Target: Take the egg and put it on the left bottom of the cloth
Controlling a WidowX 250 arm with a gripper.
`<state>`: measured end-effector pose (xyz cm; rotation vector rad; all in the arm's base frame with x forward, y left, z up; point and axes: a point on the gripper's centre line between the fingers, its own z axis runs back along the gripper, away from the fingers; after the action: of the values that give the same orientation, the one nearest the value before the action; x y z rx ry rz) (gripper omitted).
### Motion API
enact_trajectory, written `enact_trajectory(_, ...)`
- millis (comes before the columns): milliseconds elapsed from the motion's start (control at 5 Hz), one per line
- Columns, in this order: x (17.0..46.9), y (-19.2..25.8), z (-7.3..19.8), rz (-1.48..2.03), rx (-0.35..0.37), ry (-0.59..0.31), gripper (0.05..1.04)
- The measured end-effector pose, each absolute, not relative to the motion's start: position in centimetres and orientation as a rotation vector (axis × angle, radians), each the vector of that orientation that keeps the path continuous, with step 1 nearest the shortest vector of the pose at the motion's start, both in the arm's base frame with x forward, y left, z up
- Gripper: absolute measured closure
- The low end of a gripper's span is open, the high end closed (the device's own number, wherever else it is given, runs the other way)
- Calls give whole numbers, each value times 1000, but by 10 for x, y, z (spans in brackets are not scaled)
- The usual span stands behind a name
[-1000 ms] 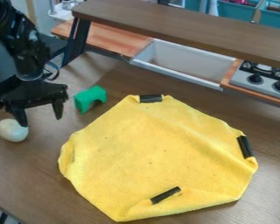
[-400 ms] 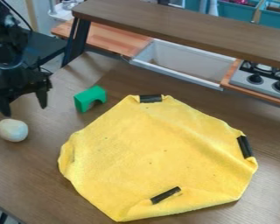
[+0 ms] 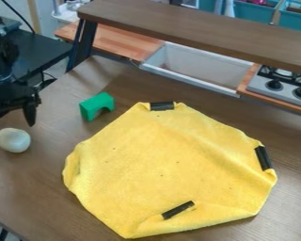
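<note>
Across the brown wooden tabletop, I have shifted the black gripper toward the view's left edge, its fingers spread near the whitish egg left of the yellow cloth, apparently better aligned for the pickup.

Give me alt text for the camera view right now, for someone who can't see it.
A whitish egg lies on a brown table, left of a spread yellow cloth; a black gripper hangs near it, fingers open. A green block stands by the cloth's upper left edge, with a sink and stove behind.
</note>
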<state>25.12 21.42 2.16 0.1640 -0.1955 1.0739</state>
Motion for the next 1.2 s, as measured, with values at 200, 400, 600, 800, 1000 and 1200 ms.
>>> enact_trajectory(200, 246, 224, 16, 1080, 168, -197, 83)
enact_trajectory(400, 244, 227, 2, 1069, 188, -184, 83)
enact_trajectory(600, 245, 226, -13, 1052, 186, -169, 83)
enact_trajectory(800, 248, 226, -18, 1068, 177, -134, 131)
enact_trajectory(1000, 250, 225, -16, 1053, 176, -125, 200)
enact_trajectory(1200, 256, 214, -18, 998, 166, -130, 201)
